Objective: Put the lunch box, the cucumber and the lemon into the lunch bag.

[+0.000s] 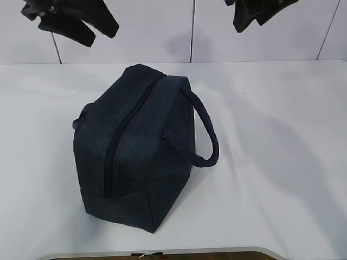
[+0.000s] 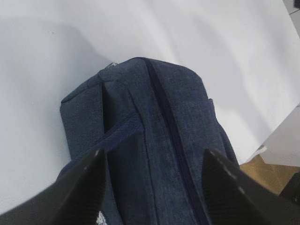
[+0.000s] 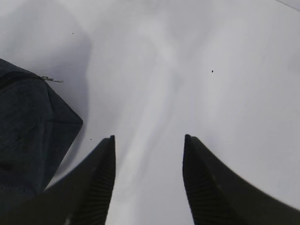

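The lunch bag [image 1: 135,146] is dark navy and lies on the white table with its long top zipper [image 1: 115,154] drawn shut. One loop handle [image 1: 209,135] hangs to its right. The lunch box, the cucumber and the lemon are out of view. My left gripper [image 1: 81,27] hangs high at the back left. In the left wrist view this gripper [image 2: 152,152] is open above the bag [image 2: 187,117], with nothing between its fingers. My right gripper [image 1: 255,16] hangs high at the back right. It [image 3: 149,137] is open over bare table, with the bag's end [image 3: 28,122] to its left.
The white table [image 1: 282,162] spreads wide on both sides of the bag. Its front edge [image 1: 162,252] runs just below the bag. A pale panelled wall [image 1: 162,32] stands behind. The left wrist view shows the table's edge and brown floor [image 2: 265,171] beyond.
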